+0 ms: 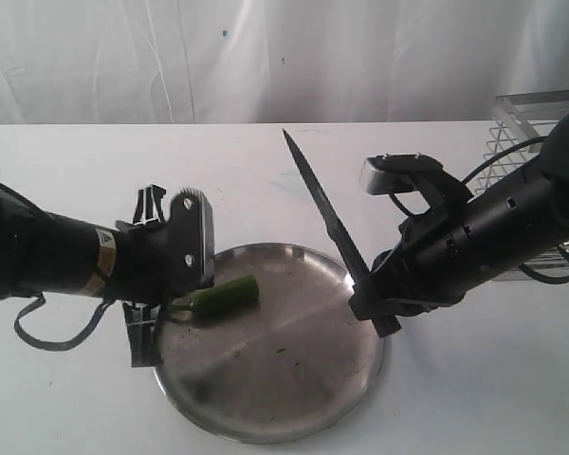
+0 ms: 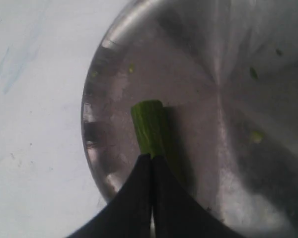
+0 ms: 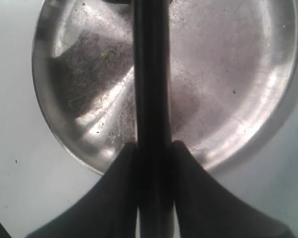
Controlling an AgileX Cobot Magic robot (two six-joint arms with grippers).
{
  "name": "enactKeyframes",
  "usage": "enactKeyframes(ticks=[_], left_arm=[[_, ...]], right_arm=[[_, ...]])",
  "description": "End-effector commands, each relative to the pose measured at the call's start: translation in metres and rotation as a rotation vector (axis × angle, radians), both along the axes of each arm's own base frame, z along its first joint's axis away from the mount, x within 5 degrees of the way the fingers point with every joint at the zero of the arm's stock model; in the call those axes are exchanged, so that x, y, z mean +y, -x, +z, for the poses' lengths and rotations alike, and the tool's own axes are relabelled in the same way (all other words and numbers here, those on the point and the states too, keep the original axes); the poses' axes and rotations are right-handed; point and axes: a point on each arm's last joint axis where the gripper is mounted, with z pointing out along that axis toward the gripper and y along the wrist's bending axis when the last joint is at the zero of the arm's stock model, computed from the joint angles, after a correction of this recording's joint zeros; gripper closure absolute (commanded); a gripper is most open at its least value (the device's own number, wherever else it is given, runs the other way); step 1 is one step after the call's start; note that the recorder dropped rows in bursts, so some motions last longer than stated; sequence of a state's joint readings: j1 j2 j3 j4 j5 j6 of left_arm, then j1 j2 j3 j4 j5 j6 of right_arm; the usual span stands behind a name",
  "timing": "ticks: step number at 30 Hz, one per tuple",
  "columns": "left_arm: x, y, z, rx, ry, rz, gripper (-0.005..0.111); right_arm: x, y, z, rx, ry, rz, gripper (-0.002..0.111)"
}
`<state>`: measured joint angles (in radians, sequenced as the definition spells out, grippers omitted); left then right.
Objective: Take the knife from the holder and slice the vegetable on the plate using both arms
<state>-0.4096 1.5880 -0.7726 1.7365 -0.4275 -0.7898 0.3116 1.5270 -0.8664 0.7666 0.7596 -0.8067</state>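
Over the plate (image 1: pixel 284 384), our left end effector (image 2: pixel 152 157) is closed, empty, just above the stem end of the slippery pepper (image 2: pixel 149 124) while our right end effector (image 3: pixel 154 145) clamps the stiff knife (image 1: pixel 318 194).

Bright, diffuse light fills the exterior view: the white table (image 1: pixel 474 398) and the curtain (image 1: pixel 266 57) behind it are nearly washed out, and the shadows are faint and soft-edged. The plate (image 1: pixel 294 389) shows a dull grey sheen (palest toward its right rim). In the left wrist view white glare streaks the plate's edge, the vegetable (image 2: pixel 150 126) is slightly soft, and the fingers (image 2: pixel 131 208) are a blurred black mass. In the right wrist view the knife (image 3: pixel 151 74) is an out-of-focus dark bar, with fanned shadows and bright rim highlights on the plate.
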Motion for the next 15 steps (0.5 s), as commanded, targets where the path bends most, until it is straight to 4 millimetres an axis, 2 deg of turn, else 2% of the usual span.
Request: enactKeyframes(ticks=[1, 2, 4, 5, 6, 10, 13, 15], left_arm=[[-0.013, 0.009, -0.003, -0.178, -0.266, -0.128, 0.107], [-0.016, 0.01, -0.002, -0.187, -0.269, -0.133, 0.107], [-0.023, 0.005, 0.008, -0.171, -0.187, 0.039, 0.107], [-0.023, -0.004, 0.02, -0.153, -0.063, 0.284, 0.107], [-0.023, -0.01, 0.032, -0.171, 0.003, 0.394, 0.107], [-0.034, -0.007, 0.044, -0.095, 0.147, 0.358, 0.107], [-0.037, -0.011, 0.053, -0.021, 0.311, 0.487, 0.107], [-0.038, -0.012, 0.054, -0.056, 0.274, 0.446, 0.107]], right_arm=[[0.0, 0.002, 0.001, -0.005, -0.001, -0.004, 0.108], [0.0, 0.002, 0.001, -0.005, -0.001, -0.004, 0.108], [0.0, 0.002, 0.001, -0.005, -0.001, -0.004, 0.108], [0.0, 0.002, 0.001, -0.005, -0.001, -0.004, 0.108], [0.0, 0.002, 0.001, -0.005, -0.001, -0.004, 0.108], [0.0, 0.002, 0.001, -0.005, -0.002, -0.004, 0.108], [0.0, 0.001, 0.001, -0.004, -0.005, -0.006, 0.108], [0.0, 0.001, 0.001, -0.004, -0.005, -0.006, 0.108]])
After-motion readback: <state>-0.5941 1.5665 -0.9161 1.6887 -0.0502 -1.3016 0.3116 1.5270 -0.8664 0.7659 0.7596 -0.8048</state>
